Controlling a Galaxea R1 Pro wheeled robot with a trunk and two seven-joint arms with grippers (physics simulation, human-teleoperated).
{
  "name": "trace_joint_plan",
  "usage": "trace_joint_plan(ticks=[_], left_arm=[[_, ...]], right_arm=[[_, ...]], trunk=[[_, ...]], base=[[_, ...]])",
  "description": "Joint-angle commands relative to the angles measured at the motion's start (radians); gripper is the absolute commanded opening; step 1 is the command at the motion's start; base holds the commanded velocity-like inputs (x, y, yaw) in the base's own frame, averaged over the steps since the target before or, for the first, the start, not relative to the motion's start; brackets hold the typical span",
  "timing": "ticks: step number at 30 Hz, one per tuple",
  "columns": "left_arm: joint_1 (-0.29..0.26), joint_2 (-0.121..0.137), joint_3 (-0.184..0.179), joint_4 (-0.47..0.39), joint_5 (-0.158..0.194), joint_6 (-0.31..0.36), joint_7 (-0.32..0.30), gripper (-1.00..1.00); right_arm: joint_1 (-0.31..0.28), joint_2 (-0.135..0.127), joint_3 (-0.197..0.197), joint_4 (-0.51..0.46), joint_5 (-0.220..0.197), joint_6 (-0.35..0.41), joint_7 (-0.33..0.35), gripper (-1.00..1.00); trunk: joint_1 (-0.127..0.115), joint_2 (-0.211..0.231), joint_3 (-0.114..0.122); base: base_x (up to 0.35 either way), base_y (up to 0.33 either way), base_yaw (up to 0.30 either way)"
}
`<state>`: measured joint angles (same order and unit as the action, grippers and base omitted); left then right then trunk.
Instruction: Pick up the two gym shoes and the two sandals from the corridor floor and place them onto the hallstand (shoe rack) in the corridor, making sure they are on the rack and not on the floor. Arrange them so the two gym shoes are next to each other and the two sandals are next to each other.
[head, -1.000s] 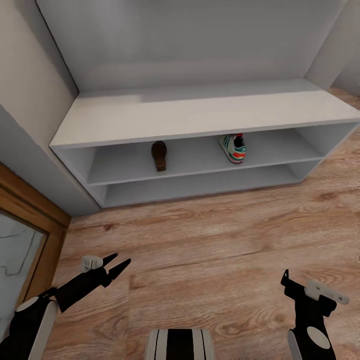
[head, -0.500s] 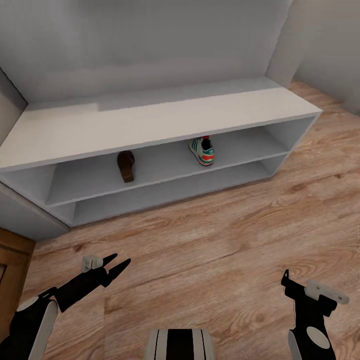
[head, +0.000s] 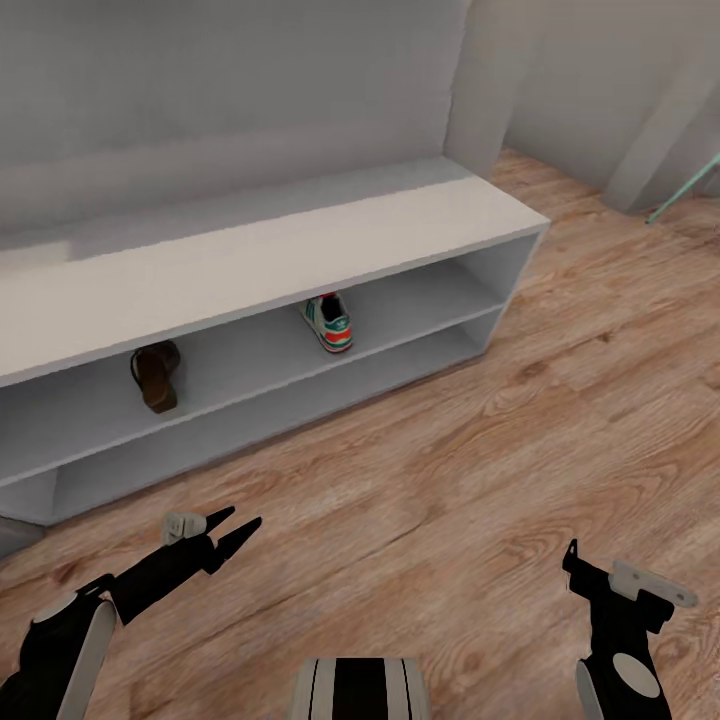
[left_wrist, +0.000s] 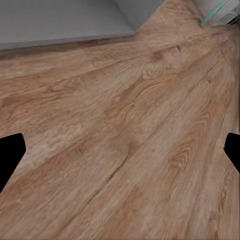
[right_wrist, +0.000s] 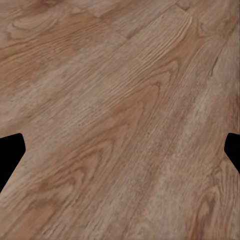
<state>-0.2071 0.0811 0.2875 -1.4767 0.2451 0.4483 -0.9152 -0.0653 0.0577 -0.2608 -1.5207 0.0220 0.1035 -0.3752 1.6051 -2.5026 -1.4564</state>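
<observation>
Sandal (head: 156, 375), gym shoe (head: 329, 322) on hallstand (head: 250, 255), far beyond claws.

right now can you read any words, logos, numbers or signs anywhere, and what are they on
No readable text anywhere.
Gym shoe on the upper shelf of the hallstand: stripes and a red-orange patch, any logo too small and blurred to read.
Sandal: no markings visible.
Corridor floor, walls and both arms: no labels or signs.
</observation>
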Motion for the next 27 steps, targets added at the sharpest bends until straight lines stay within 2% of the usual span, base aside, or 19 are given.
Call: trace_joint_plan(ticks=[1, 27], left_arm=[[0.0, 0.0, 0.001, -0.001, 0.006, 0.009, -0.002, 1.0], [0.0, 0.0, 0.007, -0.002, 0.006, 0.009, 0.001, 1.0]], right_arm=[[-0.001, 0.001, 0.0, -0.001, 0.002, 0.007, -0.002, 1.0], [-0.001, 0.002, 0.001, 0.001, 0.001, 0.007, -0.001, 1.0]], trunk=[[0.0, 0.0, -0.001], [0.0, 0.0, -0.001]], base=[[0.248, -0.193, -0.3], [0.249, -0.194, -0.275]])
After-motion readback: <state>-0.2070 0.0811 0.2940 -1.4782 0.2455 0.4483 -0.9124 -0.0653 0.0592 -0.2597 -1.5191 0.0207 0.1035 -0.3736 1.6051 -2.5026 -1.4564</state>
